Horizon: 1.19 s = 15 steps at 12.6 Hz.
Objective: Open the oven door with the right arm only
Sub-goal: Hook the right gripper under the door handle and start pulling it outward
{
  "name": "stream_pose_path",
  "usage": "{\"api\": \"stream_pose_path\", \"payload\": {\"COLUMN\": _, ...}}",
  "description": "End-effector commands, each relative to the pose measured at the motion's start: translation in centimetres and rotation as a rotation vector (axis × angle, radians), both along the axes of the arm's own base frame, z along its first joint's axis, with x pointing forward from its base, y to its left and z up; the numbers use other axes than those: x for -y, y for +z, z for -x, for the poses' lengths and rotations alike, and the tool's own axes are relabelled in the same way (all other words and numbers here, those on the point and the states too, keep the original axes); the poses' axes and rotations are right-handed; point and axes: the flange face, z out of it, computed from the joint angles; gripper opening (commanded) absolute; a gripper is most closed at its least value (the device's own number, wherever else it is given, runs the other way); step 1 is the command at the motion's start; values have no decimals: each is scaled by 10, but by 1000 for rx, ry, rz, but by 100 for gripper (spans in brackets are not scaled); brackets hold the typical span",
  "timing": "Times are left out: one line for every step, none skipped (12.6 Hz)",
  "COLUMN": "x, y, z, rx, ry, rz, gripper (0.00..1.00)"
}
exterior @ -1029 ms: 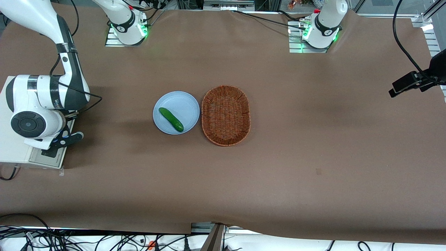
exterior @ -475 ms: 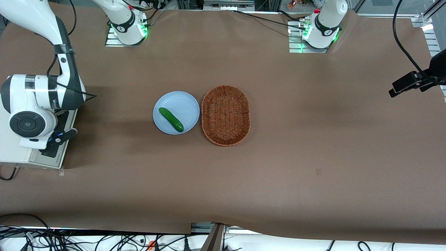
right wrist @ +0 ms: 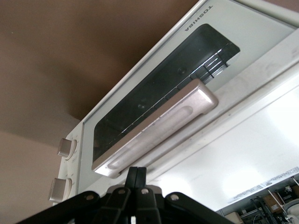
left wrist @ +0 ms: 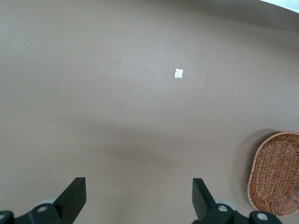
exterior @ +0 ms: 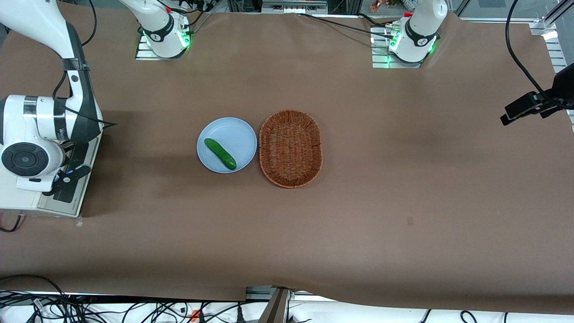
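Observation:
The off-white oven [exterior: 15,204] stands at the working arm's end of the table, largely covered by the right arm [exterior: 40,130]. In the right wrist view the oven door [right wrist: 154,86] shows its dark glass window with the wire rack inside, and the long silver bar handle [right wrist: 161,128] runs along its edge. Two round knobs [right wrist: 66,148] sit beside the door. My gripper [right wrist: 136,171] is shut with nothing between its fingers, its tips close by the knob end of the handle. From the front, the gripper [exterior: 67,181] hangs over the oven's front edge.
A light blue plate [exterior: 233,132] with a green cucumber [exterior: 219,153] lies mid-table, next to an oval wicker basket [exterior: 290,148]. The black left gripper [exterior: 529,106] juts in at the parked arm's end.
The right arm has swung toward the oven, carrying the gripper from just off the oven's front to over its front edge. Plate, cucumber and basket have not moved.

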Motion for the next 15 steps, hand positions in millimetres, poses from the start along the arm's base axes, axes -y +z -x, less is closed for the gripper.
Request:
{"api": "stream_pose_path", "payload": {"x": 3, "y": -5, "z": 4, "rx": -1, "ry": 34, "rz": -2, "gripper": 0}}
{"api": "stream_pose_path", "payload": {"x": 2, "y": -8, "z": 4, "rx": 2, "ry": 40, "rz": -5, "gripper": 0}}
{"api": "stream_pose_path", "payload": {"x": 2, "y": -9, "z": 4, "rx": 2, "ry": 40, "rz": -4, "gripper": 0}}
{"api": "stream_pose_path", "payload": {"x": 3, "y": -11, "z": 3, "rx": 7, "ry": 42, "rz": -8, "gripper": 0}}
{"api": "stream_pose_path", "payload": {"x": 3, "y": -13, "z": 3, "rx": 7, "ry": 43, "rz": -7, "gripper": 0}}
{"api": "stream_pose_path", "payload": {"x": 2, "y": -15, "z": 2, "rx": 7, "ry": 43, "rz": -9, "gripper": 0}}
{"api": "stream_pose_path", "payload": {"x": 2, "y": -17, "z": 2, "rx": 7, "ry": 41, "rz": -12, "gripper": 0}}
{"api": "stream_pose_path", "payload": {"x": 1, "y": -19, "z": 1, "rx": 10, "ry": 41, "rz": -12, "gripper": 0}}
{"api": "stream_pose_path", "payload": {"x": -1, "y": -19, "z": 0, "rx": 20, "ry": 41, "rz": -16, "gripper": 0}}
{"api": "stream_pose_path", "payload": {"x": -3, "y": -23, "z": -1, "rx": 20, "ry": 44, "rz": -19, "gripper": 0}}
{"api": "stream_pose_path", "payload": {"x": -3, "y": -25, "z": -1, "rx": 20, "ry": 43, "rz": -19, "gripper": 0}}
{"api": "stream_pose_path", "payload": {"x": -4, "y": -26, "z": -2, "rx": 25, "ry": 45, "rz": -21, "gripper": 0}}
{"api": "stream_pose_path", "payload": {"x": -6, "y": -27, "z": -4, "rx": 35, "ry": 53, "rz": -24, "gripper": 0}}
{"api": "stream_pose_path", "payload": {"x": -8, "y": -30, "z": -5, "rx": 34, "ry": 55, "rz": -28, "gripper": 0}}
{"api": "stream_pose_path", "payload": {"x": -9, "y": -32, "z": -6, "rx": 39, "ry": 47, "rz": -45, "gripper": 0}}
